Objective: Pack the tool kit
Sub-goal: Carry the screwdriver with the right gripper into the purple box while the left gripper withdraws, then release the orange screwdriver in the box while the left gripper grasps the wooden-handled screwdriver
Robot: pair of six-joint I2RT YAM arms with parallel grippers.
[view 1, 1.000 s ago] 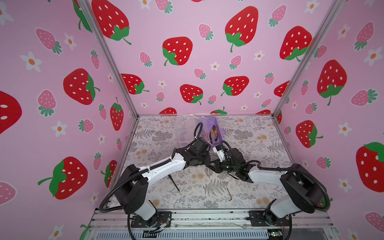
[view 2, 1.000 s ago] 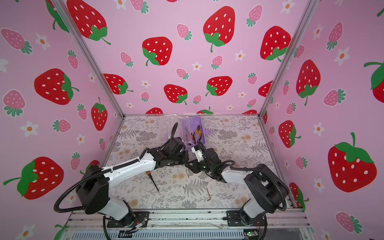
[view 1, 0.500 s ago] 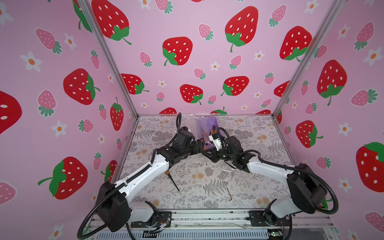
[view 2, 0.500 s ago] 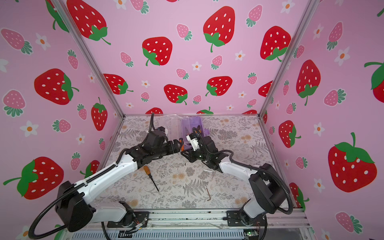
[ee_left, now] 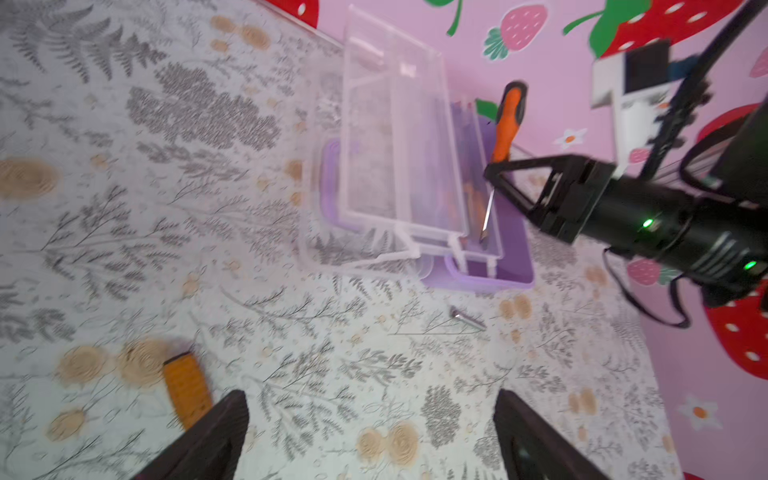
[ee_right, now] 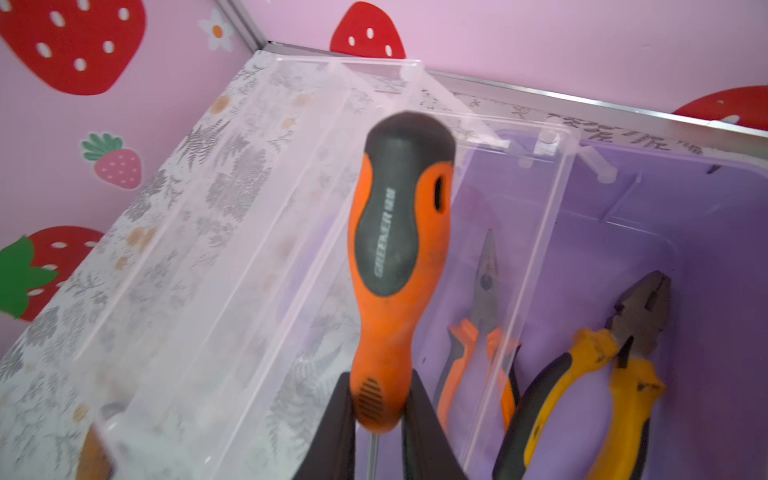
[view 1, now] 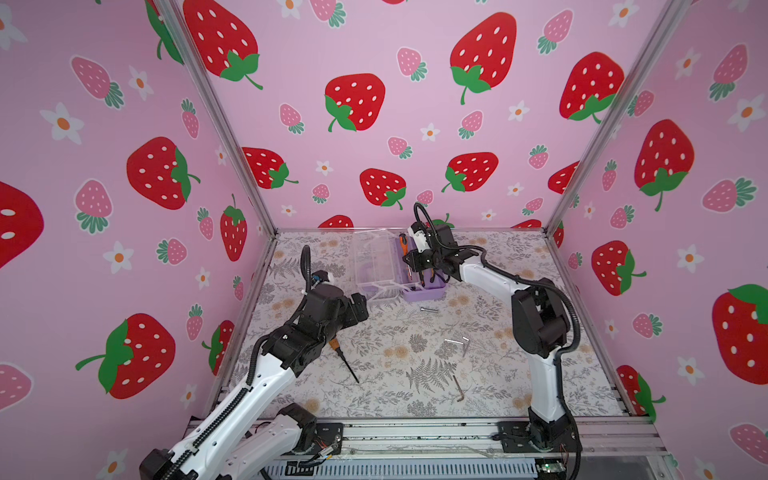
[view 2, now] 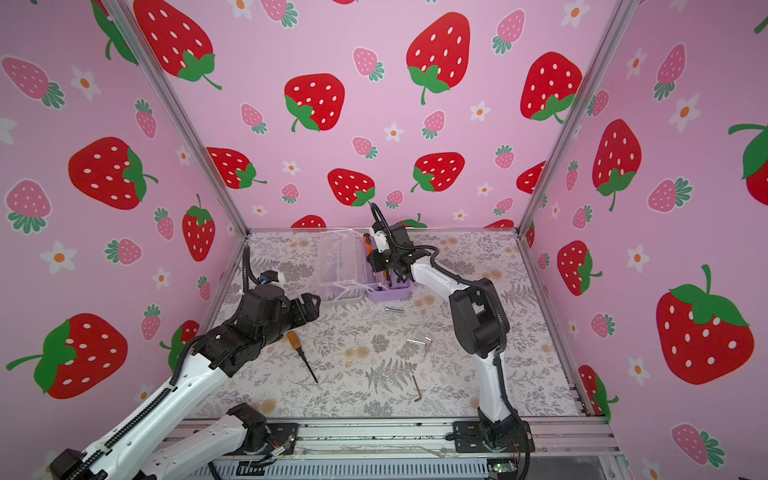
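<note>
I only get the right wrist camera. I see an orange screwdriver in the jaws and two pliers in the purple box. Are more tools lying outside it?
Observer: Yes, another screwdriver lies on the table beside the left arm.
Operator: Anything else?
Observer: A bent hex key lies near the front edge.
Operator: Is the left arm holding something?
Observer: No, the left gripper hangs with jaws open, empty.

The lilac box (ee_right: pixel 706 232) is reading as smooth, faintly glossy plastic. The clear lid (ee_right: pixel 249 208) is catching light: transparent plastic. The screwdriver (ee_right: pixel 395 257) is showing orange plastic with a matt black rubbery inlay. The pliers (ee_right: pixel 615 357) are showing dull grey metal jaws and scuffed yellow grips. The hex key (view 1: pixel 454 341) is glinting, bare metal. The table cover (view 1: pixel 415 399) is looking matt.
</note>
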